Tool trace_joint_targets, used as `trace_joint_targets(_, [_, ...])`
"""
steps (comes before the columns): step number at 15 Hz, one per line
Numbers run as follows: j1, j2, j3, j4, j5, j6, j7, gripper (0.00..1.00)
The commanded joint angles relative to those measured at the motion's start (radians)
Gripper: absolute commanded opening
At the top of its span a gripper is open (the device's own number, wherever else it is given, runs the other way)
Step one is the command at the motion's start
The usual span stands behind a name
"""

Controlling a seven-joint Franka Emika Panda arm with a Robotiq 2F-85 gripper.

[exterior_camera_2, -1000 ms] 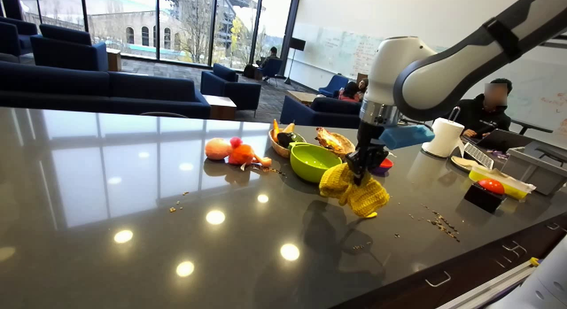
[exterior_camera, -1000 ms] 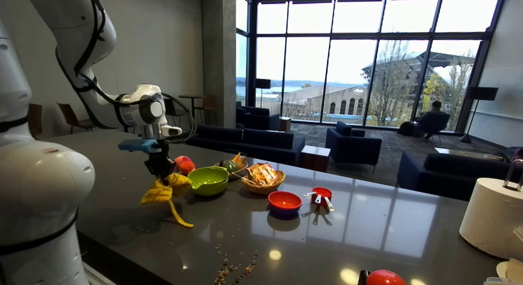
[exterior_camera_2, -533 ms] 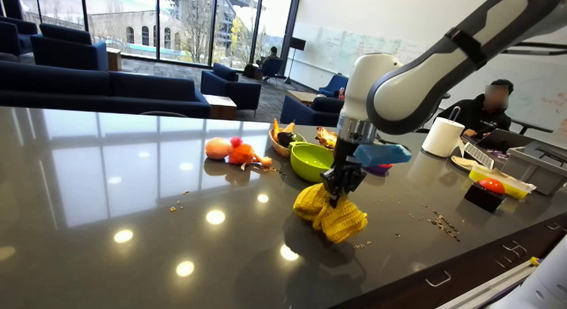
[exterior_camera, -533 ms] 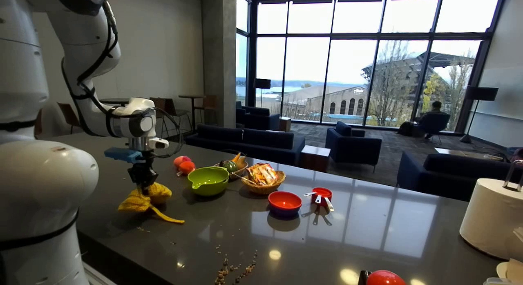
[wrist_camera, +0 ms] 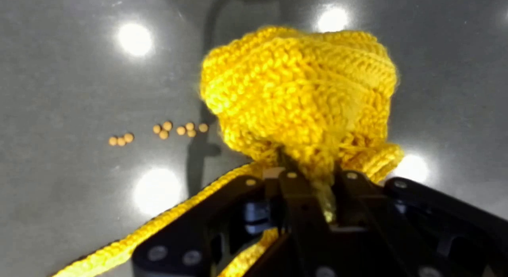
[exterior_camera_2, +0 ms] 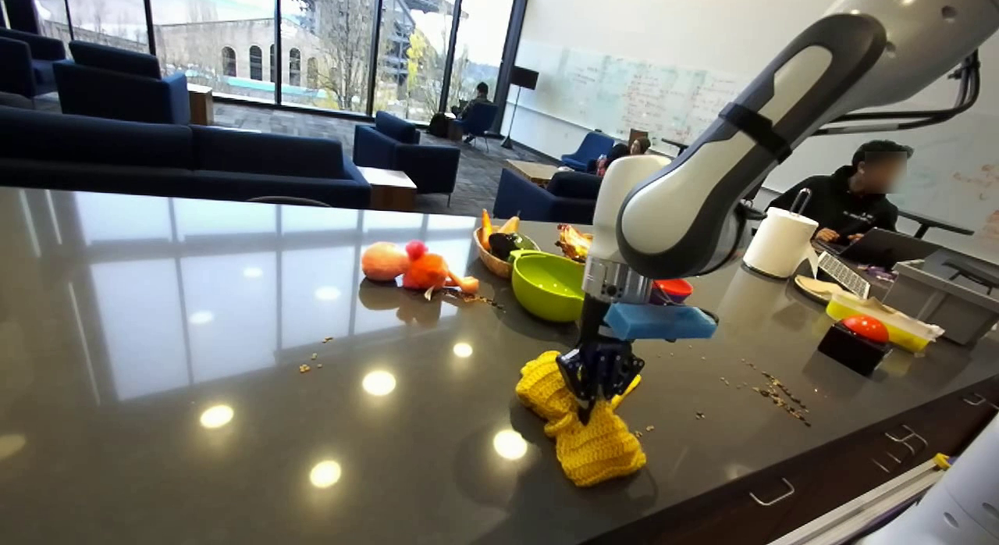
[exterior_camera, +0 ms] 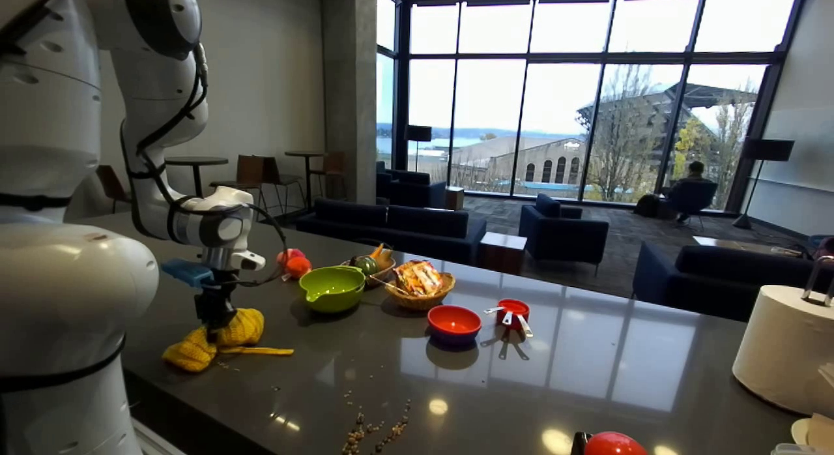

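1. Wrist view: black pincer (wrist_camera: pixel 318 178) clenched on the gathered waist of the yellow crocheted cloth (wrist_camera: pixel 301 90).
2. Cloth is on dark glossy tabletop (exterior_camera_2: pixel 414 420), near lime-green plastic bowl (exterior_camera_2: pixel 546 289), not touching.
3. Risk: soft bunched knit might slip if tugged; dragging could scatter small round tan pellets (wrist_camera: pixel 164 134).
4. Free end of long yellow strap (exterior_camera: pixel 264 351) shows in an exterior view; wrist view crops it.

- Robotiq gripper (wrist_camera: pixel 313 174), in from the bottom edge, clamping a pinched fold of the yellow crocheted piece (wrist_camera: pixel 297 90)
- The piece's bulk, bunched just beyond the gripper
- Yellow crocheted strap (wrist_camera: pixel 158 218), running toward the bottom left
- Small tan pellets (wrist_camera: pixel 164 134) in loose clusters left of the piece
- Grey tabletop (wrist_camera: pixel 59 90) with white light reflections (wrist_camera: pixel 135 39) and a dark shadow (wrist_camera: pixel 194 162)
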Motion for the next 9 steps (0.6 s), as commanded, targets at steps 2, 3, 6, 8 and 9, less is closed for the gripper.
trace_joint_targets(2, [-0.019, -0.008, -0.007, -0.086, 0.055, 0.042, -0.085, 0.04])
trace_joint_targets(3, [-0.036, -0.014, -0.004, -0.115, 0.073, 0.056, -0.142, 0.04])
trace_joint_targets(6, [-0.071, -0.022, -0.027, -0.178, 0.075, 0.089, -0.227, 0.04])
trace_joint_targets(8, [-0.097, -0.040, -0.057, -0.204, 0.054, 0.098, -0.267, 0.04])
trace_joint_targets(9, [-0.107, -0.045, -0.081, -0.214, 0.027, 0.098, -0.274, 0.04])
